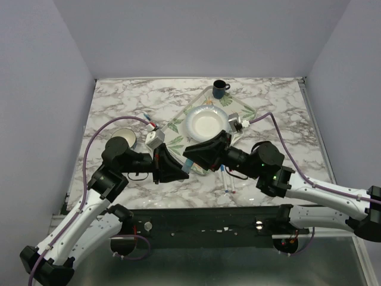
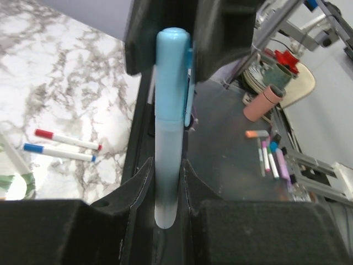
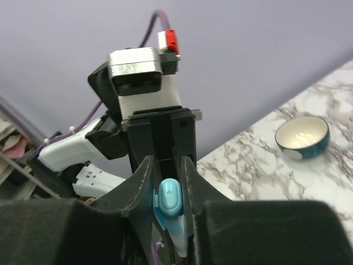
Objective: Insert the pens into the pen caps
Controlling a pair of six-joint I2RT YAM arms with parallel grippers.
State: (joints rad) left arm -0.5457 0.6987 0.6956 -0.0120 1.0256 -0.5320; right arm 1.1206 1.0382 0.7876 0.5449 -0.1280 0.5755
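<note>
Our left gripper [image 2: 168, 171] clamped the thick light-blue plastic marker [image 2: 168, 138], our right gripper [image 3: 168, 165] its light-blue cap [image 3: 169, 197]; at twelve o'clock, a leaf-patterned tray [image 1: 177, 125] held a round white plate [image 1: 205, 124].

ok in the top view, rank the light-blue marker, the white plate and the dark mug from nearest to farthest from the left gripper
1. light-blue marker: clamped in the left gripper itself, between the two arms.
2. white plate: beyond the gripper, slightly to its right.
3. dark mug: at the far end, past the plate.

Left hand [image 2: 165, 172] gripping light-blue marker [image 2: 168, 110], two white markers [image 2: 66, 139] on marble table [image 2: 66, 72]
</note>
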